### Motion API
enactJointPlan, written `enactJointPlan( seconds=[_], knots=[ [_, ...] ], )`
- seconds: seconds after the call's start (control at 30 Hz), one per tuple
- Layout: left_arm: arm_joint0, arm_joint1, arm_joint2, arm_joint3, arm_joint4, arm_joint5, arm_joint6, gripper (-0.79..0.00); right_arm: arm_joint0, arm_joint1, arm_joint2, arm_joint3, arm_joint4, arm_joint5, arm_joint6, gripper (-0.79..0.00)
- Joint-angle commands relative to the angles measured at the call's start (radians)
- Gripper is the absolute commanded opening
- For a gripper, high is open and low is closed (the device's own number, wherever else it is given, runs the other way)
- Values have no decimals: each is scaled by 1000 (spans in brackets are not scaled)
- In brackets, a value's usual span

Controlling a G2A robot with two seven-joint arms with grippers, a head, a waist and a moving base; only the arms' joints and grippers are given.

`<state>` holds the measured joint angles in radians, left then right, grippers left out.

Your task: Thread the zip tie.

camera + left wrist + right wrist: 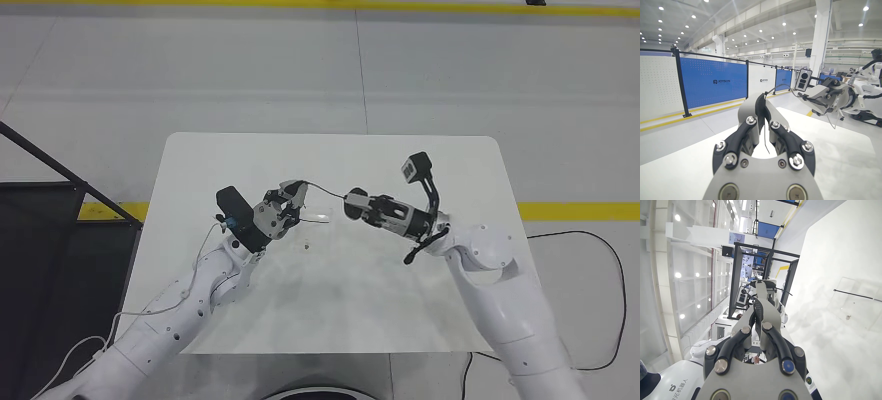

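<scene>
you're holding both arms over the middle of the table (420, 300). your left gripper (763, 96) is clamping fully shut on the black zip tie (764, 136), with the tail hanging between its fingers. the strap is arcing across to your right gripper (349, 201), whose jaws are pressing together on the far end. a second tie (853, 294) is lying on a clear sheet (857, 311) on the table nearby.

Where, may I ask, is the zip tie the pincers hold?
Top view: the zip tie stretches above mid-table, between the left pincer and right pincer.

zip tie (322, 187) | thin, black | bowed in air between left claw (296, 189) and right claw (350, 196) — ends seemingly pinched
</scene>
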<state>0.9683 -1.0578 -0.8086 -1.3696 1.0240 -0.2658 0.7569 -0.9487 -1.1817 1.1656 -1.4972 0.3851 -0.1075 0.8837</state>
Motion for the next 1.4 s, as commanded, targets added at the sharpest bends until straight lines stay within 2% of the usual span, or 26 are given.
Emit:
enactJointPlan(
  seconds=[0.0, 0.57, 1.2, 1.37],
  knots=[
    [0, 0, 0, 0, 0, 0, 0, -785, 3, 1, -2, -1, -14, 15, -2, -785],
    [0, 0, 0, 0, 0, 0, 0, -785, 30, -1, -27, 4, -69, 95, -20, -785],
    [0, 0, 0, 0, 0, 0, 0, -785, 17, -12, -25, 28, 61, -52, -8, -785],
    [0, 0, 0, 0, 0, 0, 0, -785, 26, -15, -30, 45, 74, -54, 0, -785]
  ],
)
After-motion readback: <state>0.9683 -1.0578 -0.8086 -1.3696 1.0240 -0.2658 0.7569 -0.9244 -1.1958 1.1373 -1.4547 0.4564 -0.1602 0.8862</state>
